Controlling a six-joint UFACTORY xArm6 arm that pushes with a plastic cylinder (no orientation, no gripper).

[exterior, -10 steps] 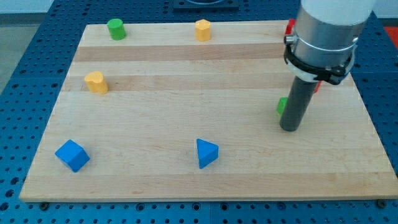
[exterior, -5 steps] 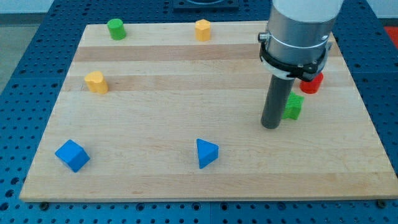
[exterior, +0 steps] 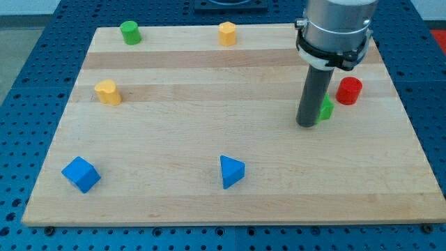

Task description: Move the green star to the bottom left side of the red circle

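The green star [exterior: 325, 108] lies on the wooden board at the view's right, mostly hidden behind my rod. The red circle [exterior: 349, 90] stands just up and right of it, a small gap apart. My tip [exterior: 306, 124] rests on the board against the green star's left side.
A green cylinder [exterior: 129, 32] and an orange block [exterior: 227, 33] stand near the board's top edge. A yellow block [exterior: 108, 91] is at the left. A blue cube [exterior: 81, 173] and a blue triangle [exterior: 231, 171] lie near the bottom edge.
My rod swung from the star's right side round to its left, then moved up. The green star shifted up, closer to the red circle, which is now uncovered.
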